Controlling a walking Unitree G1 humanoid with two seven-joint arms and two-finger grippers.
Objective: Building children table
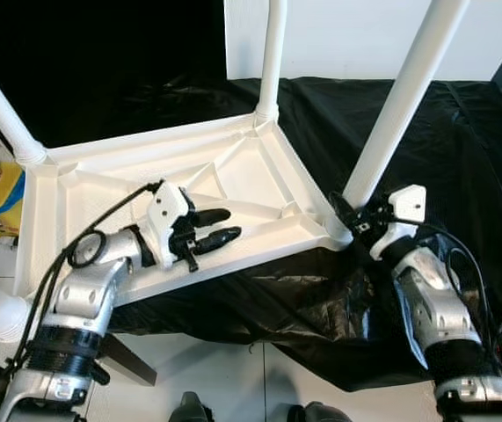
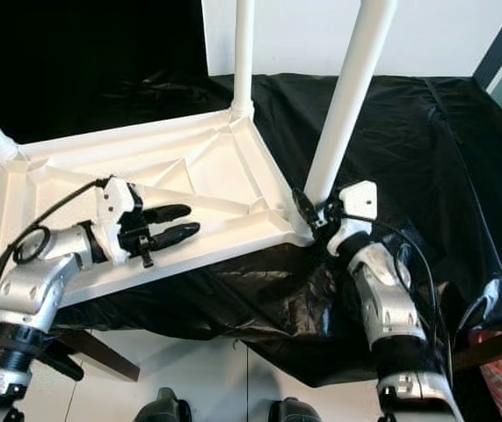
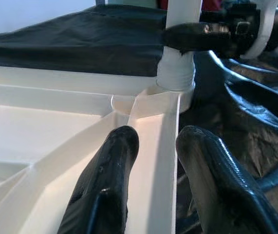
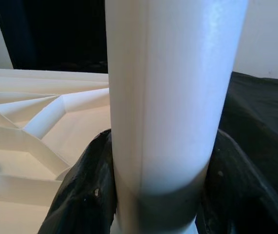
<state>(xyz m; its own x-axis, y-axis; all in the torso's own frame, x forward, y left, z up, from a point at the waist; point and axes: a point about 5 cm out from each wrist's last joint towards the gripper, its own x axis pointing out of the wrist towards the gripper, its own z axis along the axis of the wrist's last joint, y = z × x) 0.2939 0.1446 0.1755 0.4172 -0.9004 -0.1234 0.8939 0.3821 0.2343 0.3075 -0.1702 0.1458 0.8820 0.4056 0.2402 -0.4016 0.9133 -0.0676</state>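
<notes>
Left pincer (image 1: 214,226): lower left of the head view, both black fingers spread apart and holding nothing; they reach over the near rim of the upturned top, both hovering above it.

Right pincer (image 1: 349,218): lower right of the frame, fingers closed around the base of the near-right leg, right at its socket.

White ribbed plastic children's tabletop (image 1: 101,189): lies upside down across the middle left of the frame, underside ribs showing, on a counter draped in crinkled black plastic sheet (image 1: 461,158).

White round plastic table leg (image 1: 404,97): stands in the near-right corner socket, long axis rising toward the upper right of the frame, slightly tilted; it is much nearer the right arm than the left.

Other legs: one upright at the far corner (image 1: 272,53), top centre; another at the upper left corner (image 1: 0,110).

Step in hand: probably seating or twisting the gripped leg home while the left arm hovers above the top.
</notes>
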